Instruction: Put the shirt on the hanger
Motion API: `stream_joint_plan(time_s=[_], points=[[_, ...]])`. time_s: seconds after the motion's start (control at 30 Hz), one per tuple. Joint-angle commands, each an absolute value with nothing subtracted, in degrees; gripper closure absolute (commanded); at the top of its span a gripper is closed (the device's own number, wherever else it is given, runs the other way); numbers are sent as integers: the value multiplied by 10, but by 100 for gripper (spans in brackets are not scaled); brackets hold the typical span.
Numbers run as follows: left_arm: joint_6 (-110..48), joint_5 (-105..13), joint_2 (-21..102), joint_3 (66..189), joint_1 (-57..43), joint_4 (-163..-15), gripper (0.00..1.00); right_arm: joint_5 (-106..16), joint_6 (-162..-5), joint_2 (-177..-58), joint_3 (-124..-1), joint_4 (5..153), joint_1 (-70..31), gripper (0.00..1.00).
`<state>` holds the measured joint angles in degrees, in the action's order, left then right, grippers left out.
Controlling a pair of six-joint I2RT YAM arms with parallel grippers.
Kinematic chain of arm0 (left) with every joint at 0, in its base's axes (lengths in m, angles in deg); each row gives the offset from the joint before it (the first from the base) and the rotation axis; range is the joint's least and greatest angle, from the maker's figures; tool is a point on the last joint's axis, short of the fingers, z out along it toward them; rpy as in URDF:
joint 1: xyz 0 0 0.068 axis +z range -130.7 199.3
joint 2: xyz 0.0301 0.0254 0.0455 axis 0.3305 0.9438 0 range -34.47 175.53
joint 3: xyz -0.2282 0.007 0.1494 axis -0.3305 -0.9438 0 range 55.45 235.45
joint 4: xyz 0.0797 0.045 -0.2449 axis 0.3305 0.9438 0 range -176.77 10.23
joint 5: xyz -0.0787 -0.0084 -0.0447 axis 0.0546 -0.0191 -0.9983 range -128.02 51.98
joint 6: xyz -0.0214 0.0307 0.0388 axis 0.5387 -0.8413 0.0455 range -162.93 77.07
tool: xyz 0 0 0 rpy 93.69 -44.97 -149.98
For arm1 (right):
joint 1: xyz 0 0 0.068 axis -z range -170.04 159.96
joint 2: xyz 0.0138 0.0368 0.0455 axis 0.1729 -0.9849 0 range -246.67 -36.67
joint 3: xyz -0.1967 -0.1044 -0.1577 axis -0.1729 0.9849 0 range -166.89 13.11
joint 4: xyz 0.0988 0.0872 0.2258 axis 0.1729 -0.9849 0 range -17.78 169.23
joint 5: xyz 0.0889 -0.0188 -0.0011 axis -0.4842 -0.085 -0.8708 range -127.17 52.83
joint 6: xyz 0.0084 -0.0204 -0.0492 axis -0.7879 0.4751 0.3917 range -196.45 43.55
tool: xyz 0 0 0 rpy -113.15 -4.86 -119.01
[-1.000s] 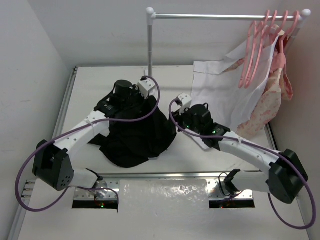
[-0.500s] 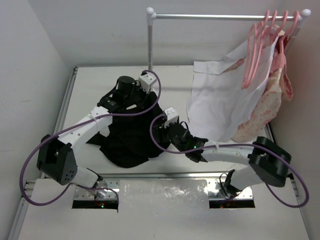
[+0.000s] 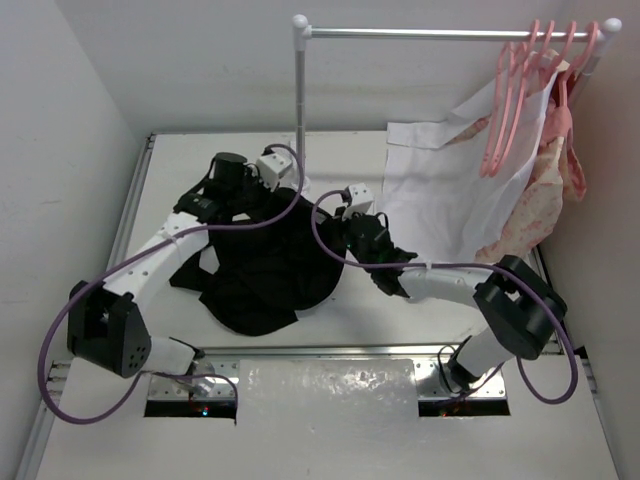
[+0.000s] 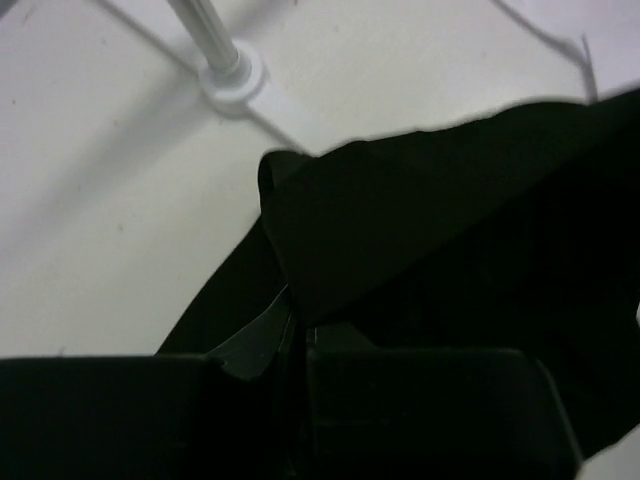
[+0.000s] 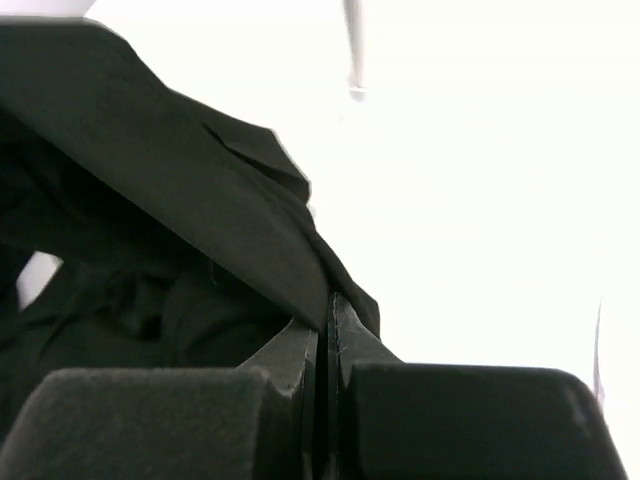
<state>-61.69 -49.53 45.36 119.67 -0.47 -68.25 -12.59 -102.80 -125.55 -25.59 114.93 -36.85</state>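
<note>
Top external: the shirt [image 3: 265,280] is a black heap on the table [image 3: 190,150], just in front of the rack post [image 3: 300,100] and mostly to its left. The left gripper [image 3: 200,208] sits on the heap's edge left of the post. The right gripper [image 3: 345,222] is at the edge right of the post. The hanger [image 3: 497,120] hangs with its lookalikes on the rail, well right of the post, untouched. A white shirt [image 3: 440,210] lies between the post and the hanger. Jaw state is unreadable from up here.

Left wrist: the fingers [image 4: 250,350] are closed on a fold of black cloth. The post's foot is beyond the fold, apart from it.

Right wrist: the fingers [image 5: 285,350] are pressed together with only a hairline slit, pinching a thin edge of the shirt at the tips. The background is blown out, and the post is a faint grey streak.

Step, my read: both arms have an edge, so lift and spread to expose the neck. Raise both together and separate slowly, since the thin pinches could slip. Keep the cloth off the post and away from the white shirt.

View gaps: only the wrist views show the grips. Only the top view shows the hanger and the arm spacing. No view shows which part is held (collar, hem or sleeve), so I can't tell.
</note>
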Motion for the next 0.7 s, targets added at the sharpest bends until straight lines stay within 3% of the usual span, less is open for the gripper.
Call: stream_joint_plan(time_s=[0.0,0.07,0.27,0.33,0.37,0.4,0.47,0.53,0.67], points=[[-712,-515,381,1194,19,-604,100,-270,-957,-1229,-312,1115,-351,100],[-742,-554,336,1184,19,-573,100,-367,-896,-1253,-420,993,-352,100],[-717,-570,315,1177,19,-512,100,-354,-872,-1290,-515,897,-325,97],[-691,-567,332,1168,18,-530,100,-371,-891,-1308,-545,827,-288,71],[-676,-567,351,1175,20,-536,100,-425,-894,-1309,-564,795,-265,47],[-668,-568,362,1179,20,-540,100,-447,-890,-1305,-571,775,-255,39],[-646,-564,392,1193,19,-564,100,-464,-846,-1284,-591,714,-247,28],[-631,-550,413,1203,19,-583,100,-453,-816,-1231,-595,684,-247,24],[-601,-543,467,1236,18,-605,100,-414,-745,-1132,-583,643,-247,23]])
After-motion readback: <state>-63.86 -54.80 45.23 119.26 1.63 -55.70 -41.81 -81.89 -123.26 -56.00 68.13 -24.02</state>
